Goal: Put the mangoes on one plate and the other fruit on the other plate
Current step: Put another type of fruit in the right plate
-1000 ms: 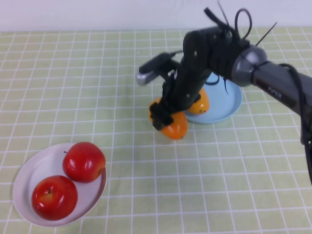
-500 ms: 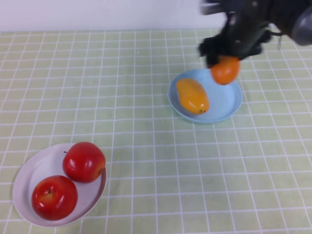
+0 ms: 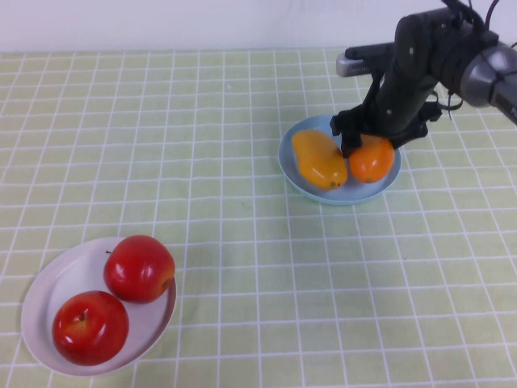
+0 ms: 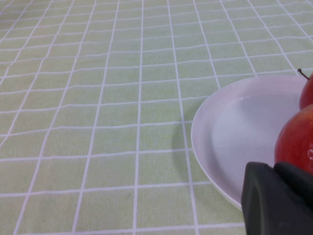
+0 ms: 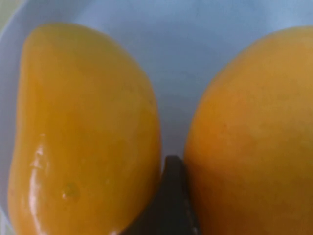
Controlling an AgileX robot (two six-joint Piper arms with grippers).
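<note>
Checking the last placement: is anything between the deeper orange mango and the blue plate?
Nothing visible. The right gripper holds the deeper orange mango over the blue plate, beside the yellower mango. The left gripper sits by the white plate.

Open tablecloth (image 3: pixel 242 162) between white plate (image 3: pixel 48 283) and blue plate (image 3: pixel 323 194); right gripper (image 3: pixel 367 141) crowds mangoes (image 3: pixel 319 159); left gripper (image 4: pixel 279 200) beside the white plate.

Two mangoes (image 3: pixel 319 158) (image 3: pixel 371 158), two apples (image 3: pixel 139 267) (image 3: pixel 90 327) (two plates (image 3: pixel 386 179) (image 3: pixel 48 284)).
</note>
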